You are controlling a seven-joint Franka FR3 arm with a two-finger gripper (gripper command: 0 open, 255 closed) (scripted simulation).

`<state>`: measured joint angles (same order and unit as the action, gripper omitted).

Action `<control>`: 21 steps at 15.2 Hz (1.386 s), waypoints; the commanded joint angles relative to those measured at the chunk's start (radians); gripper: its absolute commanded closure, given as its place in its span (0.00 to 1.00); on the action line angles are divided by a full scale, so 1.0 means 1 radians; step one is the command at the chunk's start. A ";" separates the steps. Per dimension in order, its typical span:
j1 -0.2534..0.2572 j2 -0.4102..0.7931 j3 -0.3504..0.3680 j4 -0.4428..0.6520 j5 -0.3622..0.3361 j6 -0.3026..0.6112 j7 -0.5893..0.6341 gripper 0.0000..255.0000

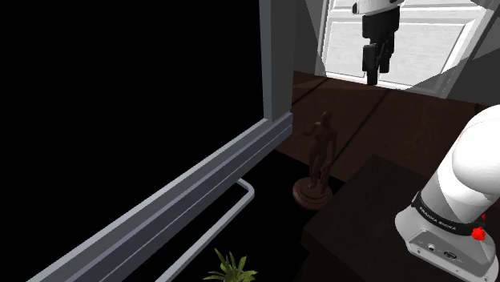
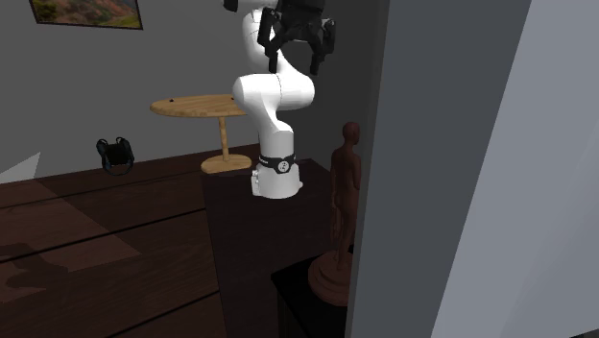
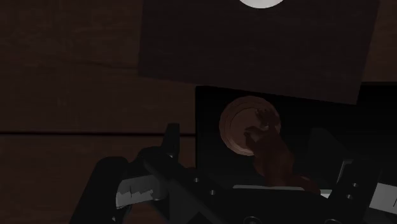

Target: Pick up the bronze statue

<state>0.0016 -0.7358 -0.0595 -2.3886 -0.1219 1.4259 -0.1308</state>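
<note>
1. Overhead, the black fingers [image 1: 373,68] hang pointing down, high up and holding nothing; in the second exterior view the fingers [image 2: 317,58] stand apart with only air between them.
2. The dark brown statue [image 1: 322,152], a standing figure on a round base, is upright on a black surface [image 2: 291,281], well below the fingers and toward the shoulder view's left of them.
3. From the wrist view the statue [image 3: 270,149] is seen from above, its base on the square black surface [image 3: 210,114], with dark wooden floor [image 3: 76,83] around it.
4. In the second exterior view a grey wall [image 2: 432,173] covers one side of the statue [image 2: 346,192]; the white arm [image 2: 274,96] rises behind it, and beyond stands a round wooden table [image 2: 197,107].
5. In the shoulder view a white panelled door [image 1: 433,40] lies behind the fingers, a grey rail [image 1: 176,200] borders a black area [image 1: 120,96], and a green plant [image 1: 231,268] shows at the lower edge.
</note>
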 commanded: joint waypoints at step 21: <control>0.095 0.515 0.103 0.031 0.085 0.389 0.088 0.00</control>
<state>0.0961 -0.2276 0.0436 -2.3493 -0.0369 1.7994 -0.0435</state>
